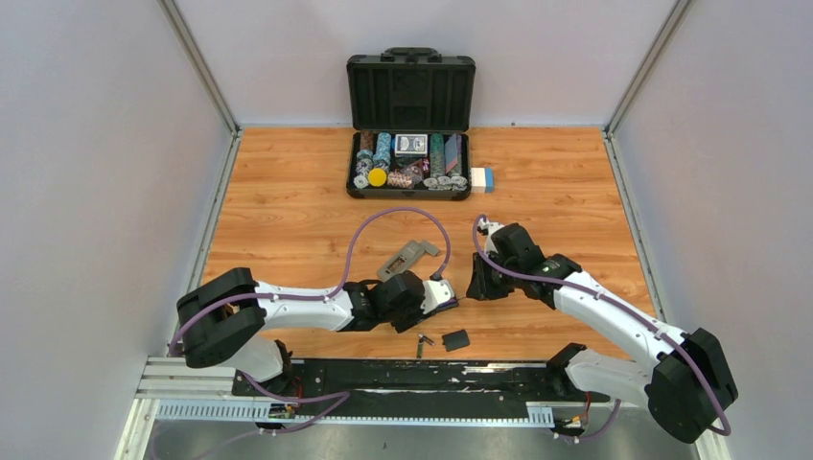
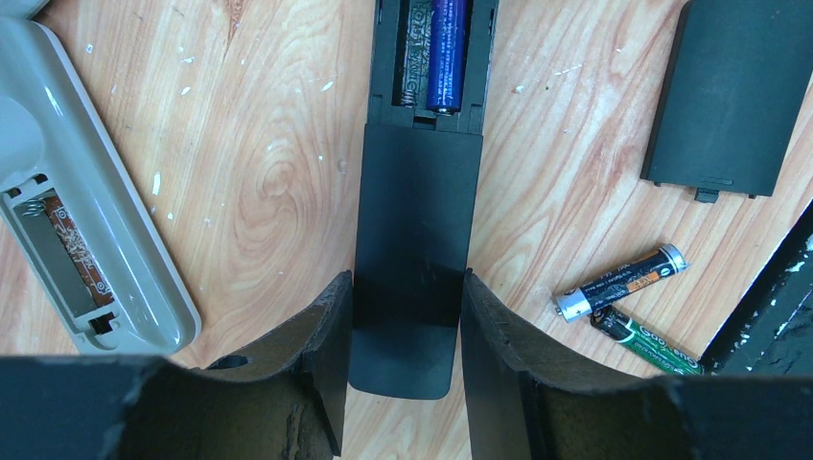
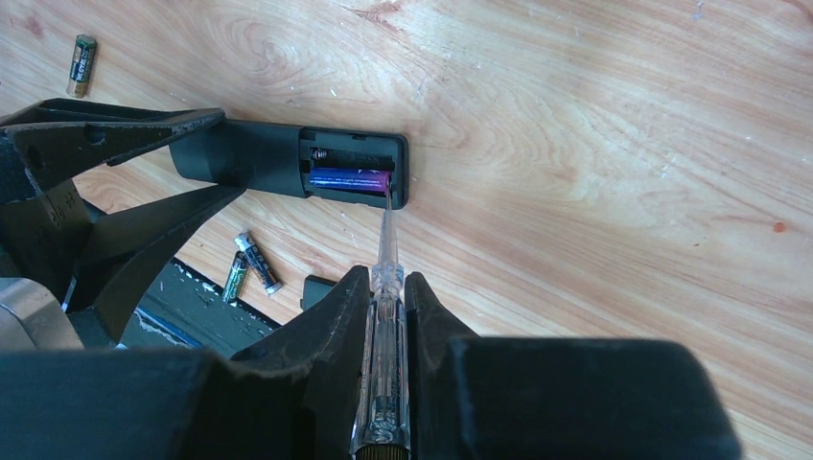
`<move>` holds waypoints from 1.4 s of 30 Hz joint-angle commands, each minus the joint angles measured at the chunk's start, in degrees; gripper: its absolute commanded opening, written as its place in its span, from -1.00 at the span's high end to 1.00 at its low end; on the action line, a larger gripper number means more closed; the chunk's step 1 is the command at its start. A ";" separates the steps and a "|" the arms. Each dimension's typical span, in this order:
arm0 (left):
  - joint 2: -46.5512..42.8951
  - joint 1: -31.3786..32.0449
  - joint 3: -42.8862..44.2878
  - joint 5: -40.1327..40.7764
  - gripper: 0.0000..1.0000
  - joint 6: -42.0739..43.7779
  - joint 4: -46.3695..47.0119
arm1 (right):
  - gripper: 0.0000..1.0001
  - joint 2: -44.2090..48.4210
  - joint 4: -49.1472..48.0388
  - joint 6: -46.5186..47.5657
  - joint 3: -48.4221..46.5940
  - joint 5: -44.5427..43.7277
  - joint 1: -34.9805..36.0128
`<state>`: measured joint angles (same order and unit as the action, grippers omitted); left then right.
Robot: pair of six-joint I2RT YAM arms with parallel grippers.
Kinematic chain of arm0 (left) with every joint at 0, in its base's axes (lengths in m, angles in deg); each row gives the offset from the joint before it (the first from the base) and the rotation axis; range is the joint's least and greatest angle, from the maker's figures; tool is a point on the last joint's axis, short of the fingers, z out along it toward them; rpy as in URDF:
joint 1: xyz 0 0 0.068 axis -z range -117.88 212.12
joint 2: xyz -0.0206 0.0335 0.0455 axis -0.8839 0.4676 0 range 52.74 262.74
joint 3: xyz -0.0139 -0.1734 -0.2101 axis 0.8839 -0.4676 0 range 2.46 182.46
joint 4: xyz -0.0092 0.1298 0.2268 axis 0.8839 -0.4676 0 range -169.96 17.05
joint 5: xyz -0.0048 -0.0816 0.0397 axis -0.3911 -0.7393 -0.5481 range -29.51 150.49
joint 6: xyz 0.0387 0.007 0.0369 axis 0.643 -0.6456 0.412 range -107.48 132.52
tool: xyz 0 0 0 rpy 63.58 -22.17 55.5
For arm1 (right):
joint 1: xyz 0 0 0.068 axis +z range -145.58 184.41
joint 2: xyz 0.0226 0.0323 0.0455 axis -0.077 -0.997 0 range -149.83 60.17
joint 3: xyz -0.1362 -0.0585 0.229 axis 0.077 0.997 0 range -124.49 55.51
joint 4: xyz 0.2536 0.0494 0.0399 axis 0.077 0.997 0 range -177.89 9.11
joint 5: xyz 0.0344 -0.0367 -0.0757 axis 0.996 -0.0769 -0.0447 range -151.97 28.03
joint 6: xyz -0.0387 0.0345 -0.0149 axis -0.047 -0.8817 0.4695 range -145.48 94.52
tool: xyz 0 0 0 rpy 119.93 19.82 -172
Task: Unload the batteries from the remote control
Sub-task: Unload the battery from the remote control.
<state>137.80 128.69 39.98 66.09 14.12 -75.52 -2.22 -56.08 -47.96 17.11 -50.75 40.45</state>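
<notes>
Black remote (image 2: 417, 192) in left pincer (image 2: 407, 287), right pincer (image 3: 386, 278) holding screwdriver (image 3: 383, 374) at battery (image 3: 350, 179)

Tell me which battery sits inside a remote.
The blue-purple cylindrical battery, seated in the open black plastic remote; a brown one sits in the grey remote, and the other batteries lie loose on the wooden table.
</notes>
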 commanded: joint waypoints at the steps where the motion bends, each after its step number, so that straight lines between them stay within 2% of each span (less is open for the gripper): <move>1: 3.06 0.41 -1.41 -3.68 0.33 -1.08 -2.06 | 1.00 0.47 -5.32 -3.01 -0.62 7.15 0.59; 10: 2.74 0.41 -1.11 -4.30 0.34 -0.83 -2.42 | 1.00 -0.19 -6.81 -2.79 -1.83 10.70 0.57; 23: 1.67 0.41 -0.48 -4.29 0.34 -0.77 -3.85 | 1.00 -1.74 -0.14 0.93 -4.74 8.71 0.87; 34: 1.14 0.45 -0.52 -4.90 0.34 -0.51 -4.07 | 1.00 1.07 -4.63 -1.57 -2.74 11.35 0.80; 42: 1.51 0.41 -0.07 -5.15 0.35 -1.11 -4.67 | 1.00 2.43 -5.79 0.52 -2.04 13.76 0.81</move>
<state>137.51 128.38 40.31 65.04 13.90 -76.97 -1.93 -54.42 -46.21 15.39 -48.54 40.12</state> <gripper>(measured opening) 0.476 0.186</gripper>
